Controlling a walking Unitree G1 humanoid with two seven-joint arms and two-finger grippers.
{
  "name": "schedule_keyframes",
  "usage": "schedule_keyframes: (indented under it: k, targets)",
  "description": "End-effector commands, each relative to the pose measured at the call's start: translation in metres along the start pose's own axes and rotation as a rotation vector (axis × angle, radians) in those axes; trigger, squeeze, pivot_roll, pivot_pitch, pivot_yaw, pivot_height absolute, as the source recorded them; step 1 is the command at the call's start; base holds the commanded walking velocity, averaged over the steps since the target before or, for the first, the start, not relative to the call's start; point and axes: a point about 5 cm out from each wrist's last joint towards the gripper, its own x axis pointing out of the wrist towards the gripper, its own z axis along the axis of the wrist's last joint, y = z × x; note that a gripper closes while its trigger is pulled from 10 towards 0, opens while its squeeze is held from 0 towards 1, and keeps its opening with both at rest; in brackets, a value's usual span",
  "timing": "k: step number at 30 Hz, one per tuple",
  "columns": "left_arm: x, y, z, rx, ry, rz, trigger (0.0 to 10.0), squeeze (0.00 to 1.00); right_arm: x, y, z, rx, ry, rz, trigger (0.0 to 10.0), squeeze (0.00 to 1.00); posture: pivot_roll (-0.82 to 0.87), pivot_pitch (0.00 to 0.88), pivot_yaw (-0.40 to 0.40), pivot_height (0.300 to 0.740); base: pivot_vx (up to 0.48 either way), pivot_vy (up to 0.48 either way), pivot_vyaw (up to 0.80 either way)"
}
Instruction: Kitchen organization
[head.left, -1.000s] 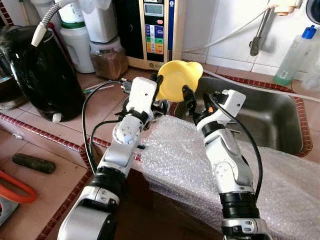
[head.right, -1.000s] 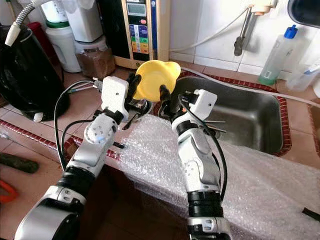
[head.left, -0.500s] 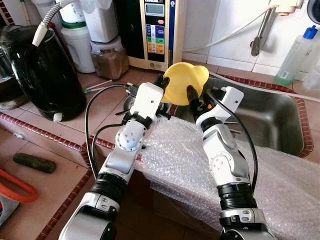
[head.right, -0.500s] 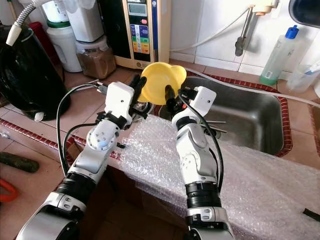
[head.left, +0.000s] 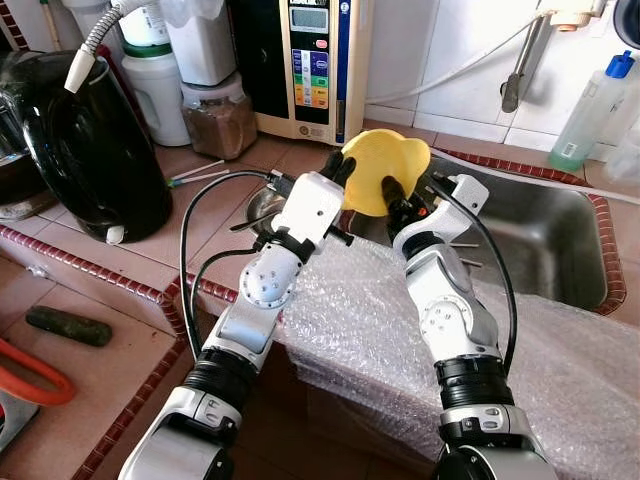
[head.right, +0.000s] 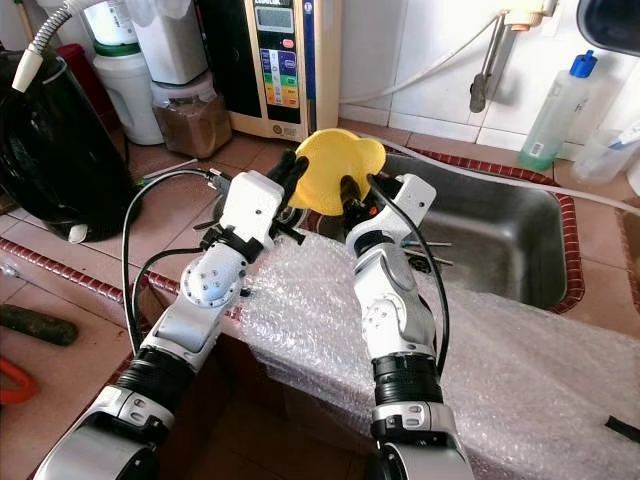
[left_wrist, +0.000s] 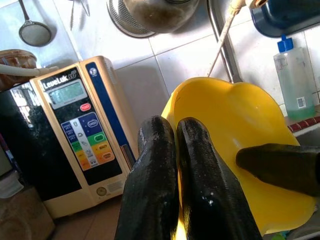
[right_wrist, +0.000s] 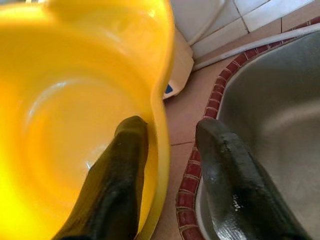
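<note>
Yellow bowl (head.left: 385, 175) is being held up over the sink's (head.left: 560, 235) left edge, w/ both grippers: right gripper (right_wrist: 167, 165) straddling its rim, left gripper (left_wrist: 172, 165) pressed together against it (grip unclear). Placement probably still pending.

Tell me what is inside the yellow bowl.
One finger of the right pincer reaches inside the yellow bowl, over its rim; the other stays outside. The inner wall looks bare. The left pincer hides part of it.
</note>
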Motion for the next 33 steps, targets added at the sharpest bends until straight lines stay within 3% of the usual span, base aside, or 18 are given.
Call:
schedule_keyframes:
  k: [1, 24, 25, 26, 27, 28, 29, 33]
  targets:
    - [0.0020, 0.0040, 0.0110, 0.016, -0.063, 0.011, 0.0, 0.00, 0.0045, 0.0051, -0.0008, 0.048, 0.012, -0.015, 0.0, 0.00, 0.05, 0.000, 0.048, 0.740, 0.000, 0.000, 0.00]
    - [0.0028, 0.0054, 0.0097, -0.018, -0.054, 0.015, 0.0, 0.00, 0.0059, -0.0027, -0.0012, 0.080, 0.014, -0.067, 0.0, 0.00, 0.05, 0.000, 0.050, 0.740, 0.000, 0.000, 0.00]
    - [0.0026, 0.0049, 0.0088, -0.036, -0.048, 0.008, 3.3, 0.00, 0.0060, -0.0026, -0.0015, 0.079, 0.015, -0.067, 0.0, 0.00, 0.05, 0.000, 0.051, 0.740, 0.000, 0.000, 0.00]
    - [0.0026, 0.0049, 0.0088, -0.036, -0.048, 0.008, 3.3, 0.00, 0.0060, -0.0026, -0.0015, 0.079, 0.015, -0.067, 0.0, 0.00, 0.05, 0.000, 0.051, 0.740, 0.000, 0.000, 0.00]
    - [0.0021, 0.0041, 0.0080, -0.052, -0.044, 0.001, 10.0, 0.27, 0.0060, -0.0024, -0.0019, 0.079, 0.015, -0.067, 0.0, 0.00, 0.05, 0.000, 0.052, 0.740, 0.000, 0.000, 0.00]
    - [0.0021, 0.0041, 0.0080, -0.052, -0.044, 0.001, 10.0, 0.27, 0.0060, -0.0024, -0.0019, 0.079, 0.015, -0.067, 0.0, 0.00, 0.05, 0.000, 0.052, 0.740, 0.000, 0.000, 0.00]
    - [0.0019, 0.0039, 0.0079, -0.057, -0.044, 0.001, 10.0, 1.00, 0.0060, -0.0024, -0.0020, 0.076, 0.015, -0.068, 0.0, 0.00, 0.05, 0.000, 0.053, 0.740, 0.000, 0.000, 0.00]
    - [0.0022, 0.0033, 0.0077, -0.059, -0.043, 0.001, 10.0, 1.00, 0.0057, -0.0033, -0.0018, 0.060, 0.010, -0.076, 0.0, 0.00, 0.05, 0.000, 0.056, 0.740, 0.000, 0.000, 0.00]
